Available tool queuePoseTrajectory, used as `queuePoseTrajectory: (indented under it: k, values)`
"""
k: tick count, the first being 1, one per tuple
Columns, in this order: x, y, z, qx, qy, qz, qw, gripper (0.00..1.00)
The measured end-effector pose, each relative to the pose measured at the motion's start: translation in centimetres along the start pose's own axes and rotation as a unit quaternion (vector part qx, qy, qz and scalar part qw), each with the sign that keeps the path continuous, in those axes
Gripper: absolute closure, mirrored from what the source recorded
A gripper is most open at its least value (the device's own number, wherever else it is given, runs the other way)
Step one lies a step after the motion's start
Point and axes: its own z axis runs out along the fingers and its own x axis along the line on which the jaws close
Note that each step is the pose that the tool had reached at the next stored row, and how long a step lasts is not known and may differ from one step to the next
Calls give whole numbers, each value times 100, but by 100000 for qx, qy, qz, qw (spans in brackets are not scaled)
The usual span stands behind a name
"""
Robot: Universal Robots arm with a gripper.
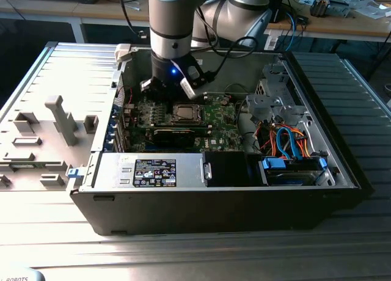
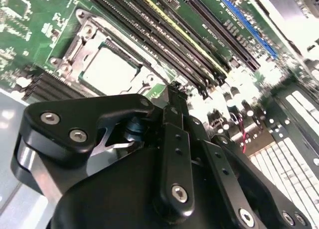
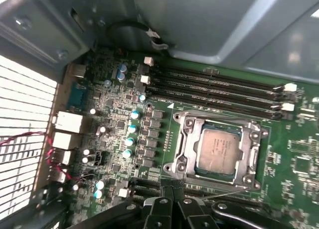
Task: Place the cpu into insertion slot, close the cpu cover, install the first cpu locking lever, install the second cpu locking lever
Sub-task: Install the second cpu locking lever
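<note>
The cpu (image 3: 219,148) lies flat in the insertion slot on the green motherboard (image 3: 294,164), its silver-grey top showing. The slot's pin field is hidden beneath it. The cpu cover (image 3: 185,139), a metal frame, lies down around the chip. A thin metal lever rod (image 3: 227,191) runs along the socket edge nearest my fingers. My gripper (image 3: 172,193) hovers just off that edge with its black fingers together and nothing seen between them. In the second wrist view the gripper (image 2: 174,89) stands beside the cpu (image 2: 109,69). In the exterior view the gripper (image 1: 160,90) is inside the case, to the left of the cpu (image 1: 186,113).
Long memory slots (image 3: 219,89) run beside the socket on the side away from my gripper. A long black card (image 1: 174,133) lies in front of the socket. The power supply (image 1: 153,171) and drive cables (image 1: 287,140) take up the case's front. Grey fixtures (image 1: 61,119) stand outside on the exterior view's left.
</note>
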Motion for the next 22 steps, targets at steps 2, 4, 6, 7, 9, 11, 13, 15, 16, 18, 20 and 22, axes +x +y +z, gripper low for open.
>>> queuePoseTrajectory:
  k: [2, 4, 6, 7, 9, 11, 13, 15, 16, 18, 20, 22]
  values:
    - [-4, 7, -81, 6, 3, 0, 100000, 89]
    - [-11, 15, -183, 19, 19, 3, 100000, 89]
    - [-22, 16, -205, 0, 128, 12, 100000, 89]
    - [-30, 14, -205, -28, 284, 31, 100000, 89]
    - [-48, 6, -201, -88, 645, 69, 99998, 89]
    - [-66, -10, -179, -132, 853, 138, 99996, 89]
    - [-73, -30, -154, -140, 922, 254, 99995, 89]
    - [-86, -53, -122, -163, 947, 402, 99995, 89]
    - [-92, -64, -107, -165, 959, 475, 99994, 89]
    - [-114, -88, -75, -175, 1005, 618, 99993, 89]
    - [-172, -123, -24, -201, 1124, 718, 99991, 89]
    - [-235, -163, 33, -394, 1364, 789, 99987, 89]
